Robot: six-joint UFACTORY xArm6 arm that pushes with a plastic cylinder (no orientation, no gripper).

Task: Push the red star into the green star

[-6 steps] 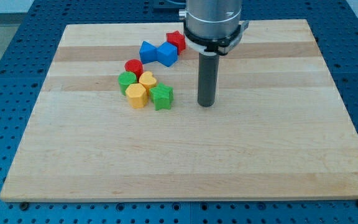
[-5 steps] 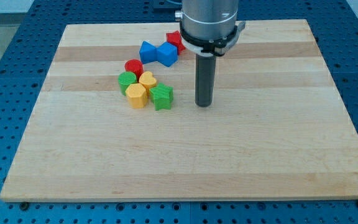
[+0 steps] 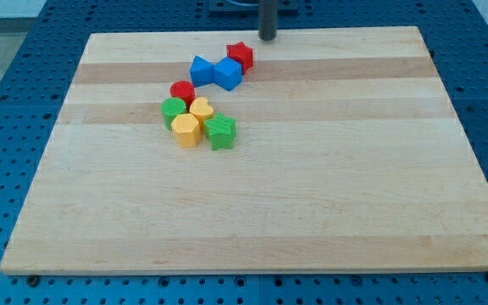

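The red star (image 3: 241, 55) lies near the board's top, touching the right one of two blue blocks (image 3: 228, 73). The green star (image 3: 221, 132) lies lower, at the right end of a cluster of blocks near the board's middle left. My tip (image 3: 267, 38) is at the board's top edge, just up and to the right of the red star, with a small gap between them. Only the rod's lower end shows.
The second blue block (image 3: 202, 69) sits left of the first. A red cylinder (image 3: 182, 91), a green cylinder (image 3: 173, 109), a yellow heart (image 3: 200, 109) and a yellow hexagon (image 3: 185, 130) form the cluster beside the green star. The wooden board (image 3: 312, 195) lies on a blue pegboard.
My tip has moved from right of the green star up to the board's top edge, near the red star. No block has moved.
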